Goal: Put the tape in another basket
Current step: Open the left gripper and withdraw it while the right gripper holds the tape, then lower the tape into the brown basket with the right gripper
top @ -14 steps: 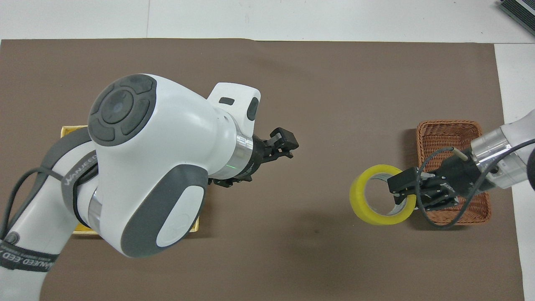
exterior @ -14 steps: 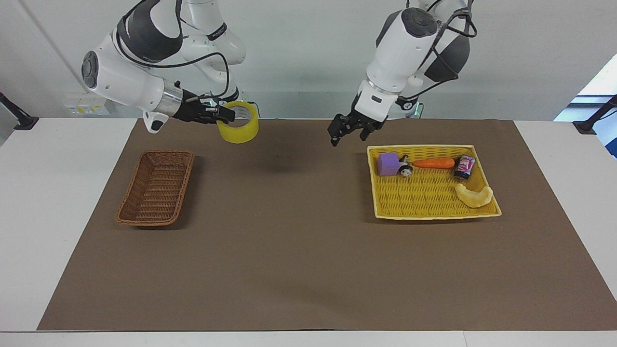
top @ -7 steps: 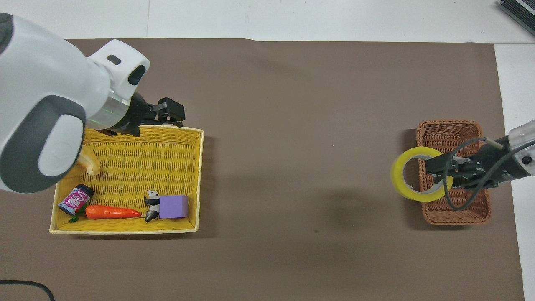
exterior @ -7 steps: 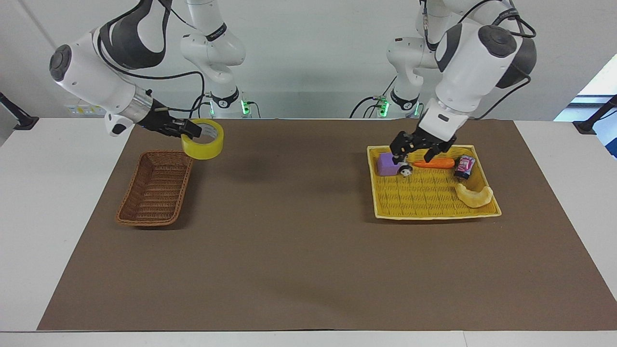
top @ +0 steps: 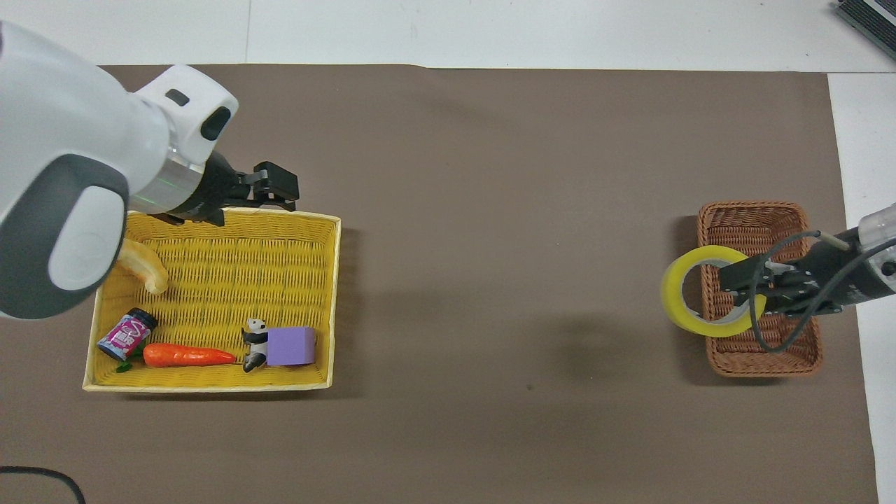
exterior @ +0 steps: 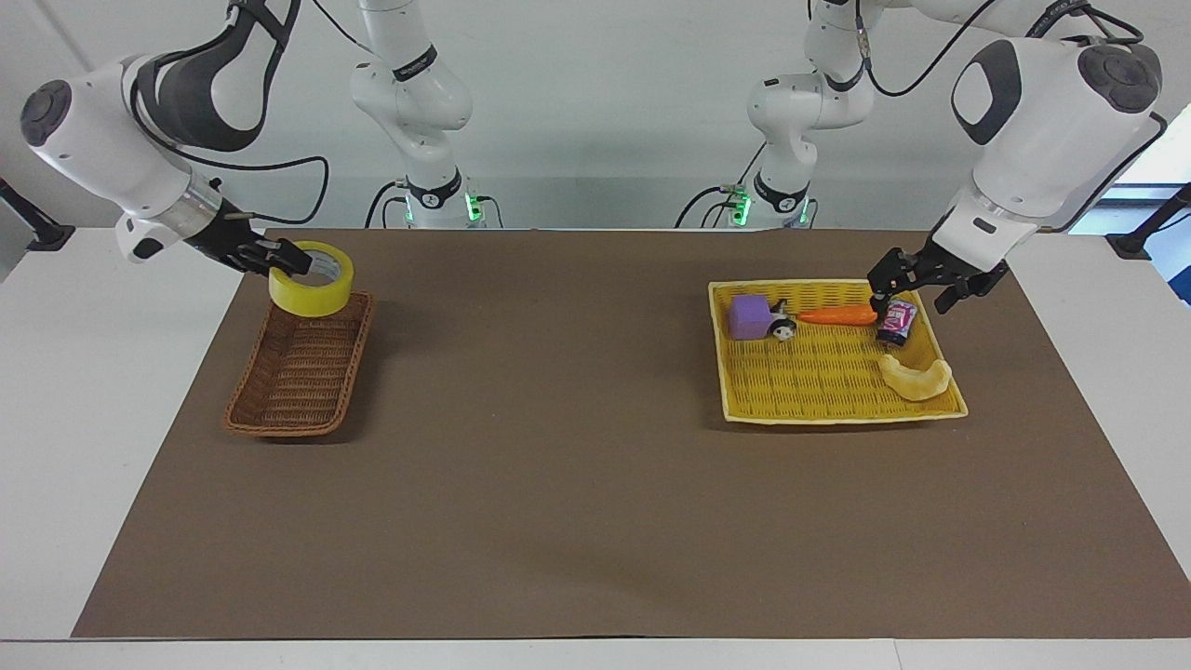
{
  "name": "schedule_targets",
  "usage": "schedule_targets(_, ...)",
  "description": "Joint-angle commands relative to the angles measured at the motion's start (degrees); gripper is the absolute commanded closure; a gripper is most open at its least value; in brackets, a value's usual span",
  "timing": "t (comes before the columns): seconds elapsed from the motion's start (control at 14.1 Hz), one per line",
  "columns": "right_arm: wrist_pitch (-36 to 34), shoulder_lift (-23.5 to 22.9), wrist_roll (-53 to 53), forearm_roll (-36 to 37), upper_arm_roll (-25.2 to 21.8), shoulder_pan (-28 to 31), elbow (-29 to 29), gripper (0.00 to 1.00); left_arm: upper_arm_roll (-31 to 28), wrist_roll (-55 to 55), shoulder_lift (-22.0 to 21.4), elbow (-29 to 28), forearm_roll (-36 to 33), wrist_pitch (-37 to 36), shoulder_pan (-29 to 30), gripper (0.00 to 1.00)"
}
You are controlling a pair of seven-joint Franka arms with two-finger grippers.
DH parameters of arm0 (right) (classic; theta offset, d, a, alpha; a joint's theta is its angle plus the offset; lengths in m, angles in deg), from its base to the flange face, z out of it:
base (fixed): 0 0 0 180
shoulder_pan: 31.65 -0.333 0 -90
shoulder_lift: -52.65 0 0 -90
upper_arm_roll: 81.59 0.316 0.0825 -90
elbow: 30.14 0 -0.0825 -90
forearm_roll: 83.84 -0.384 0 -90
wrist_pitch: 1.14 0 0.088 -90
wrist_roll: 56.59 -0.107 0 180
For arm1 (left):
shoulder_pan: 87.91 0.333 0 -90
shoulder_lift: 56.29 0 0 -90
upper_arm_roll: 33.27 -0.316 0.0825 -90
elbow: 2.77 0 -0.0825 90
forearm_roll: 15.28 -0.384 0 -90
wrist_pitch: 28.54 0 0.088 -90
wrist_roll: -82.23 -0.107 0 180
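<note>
Tape held over the basket

The right gripper pinches the tape's wall, holding it above the basket. The left gripper, spread wide, moves over the tray.

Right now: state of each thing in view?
tape: held in the air over the wicker basket's side nearest the yellow tray
wicker basket: nothing in it
right gripper: shut on tape
left gripper: open, holding nothing, over the yellow tray
</note>
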Motion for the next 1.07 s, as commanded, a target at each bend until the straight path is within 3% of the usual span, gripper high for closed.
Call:
schedule_targets(0.0,2.84,-1.81,6.47,1.85,0.75,3.61,-0.06,1.00,-0.44,-3.70,-2.83,-0.05,-1.56,-3.82,0.73,0.00)
schedule_targets(0.21,5.22,-2.60,9.04,3.87,0.75,4.58,0.56,1.00,-0.88,-4.86,-5.48,-0.59,-1.12,-5.58,4.16,0.00)
schedule_targets(0.5,6.54,-2.69,10.19,4.13,0.75,5.38,1.17,1.00,-0.79,-4.42,-5.48,0.99,-3.22,-9.79,3.55,0.00)
schedule_targets(1.0,8.74,-4.98,15.98,5.36,0.75,7.66,2.40,1.00,-0.35,-4.07,-6.09,0.82,-3.76,-9.19,3.81,0.00)
